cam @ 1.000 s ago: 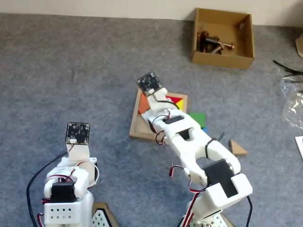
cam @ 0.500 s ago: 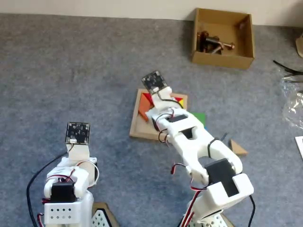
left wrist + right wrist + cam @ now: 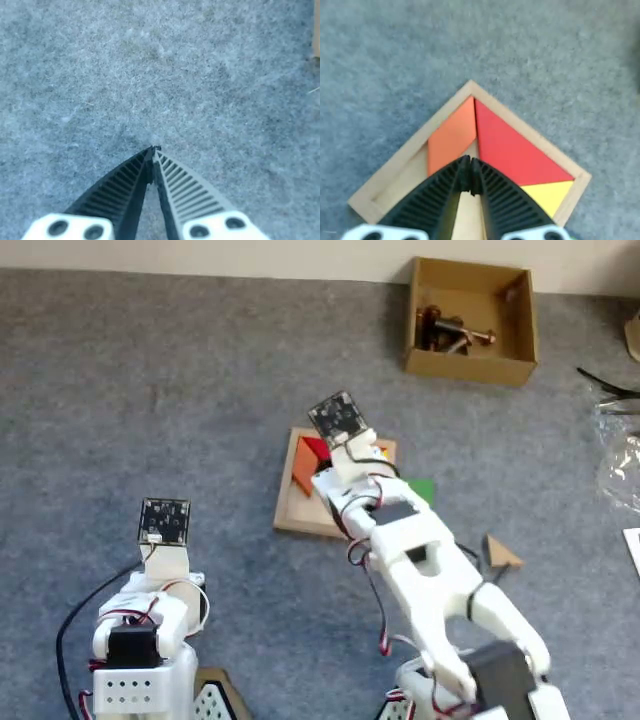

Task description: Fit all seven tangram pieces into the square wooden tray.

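The square wooden tray lies mid-table and holds an orange piece, a red triangle and a yellow piece. My right arm stretches over the tray, with its gripper shut and empty above the tray floor beside the orange piece and red triangle; the yellow piece sits farther along the rim. A green piece shows just beyond the tray's right side. A tan wooden triangle lies on the carpet to the right. My left gripper is shut over bare carpet at lower left.
A cardboard box with small wooden items stands at the back right. Cables and a clear plastic bag lie at the right edge. Grey carpet covers the table, open on the left and back.
My right arm has stretched farther over the tray, its wrist shifting right. The red triangle now shows beside the wrist. The left arm has kept still.
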You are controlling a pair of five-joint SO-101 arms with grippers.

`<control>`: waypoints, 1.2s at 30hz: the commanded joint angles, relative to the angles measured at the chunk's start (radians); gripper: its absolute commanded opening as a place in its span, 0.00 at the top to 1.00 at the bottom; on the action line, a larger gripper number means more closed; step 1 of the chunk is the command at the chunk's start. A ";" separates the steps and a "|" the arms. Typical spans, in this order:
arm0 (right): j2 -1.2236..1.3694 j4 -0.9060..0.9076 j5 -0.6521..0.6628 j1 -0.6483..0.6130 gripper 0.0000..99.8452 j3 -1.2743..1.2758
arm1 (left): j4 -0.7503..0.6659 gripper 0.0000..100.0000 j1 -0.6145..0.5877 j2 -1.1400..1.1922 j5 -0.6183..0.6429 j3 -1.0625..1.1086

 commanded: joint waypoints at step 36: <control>-0.236 0.236 -0.127 0.139 0.99 0.191 | 0.008 0.99 -0.012 -0.005 -0.006 0.022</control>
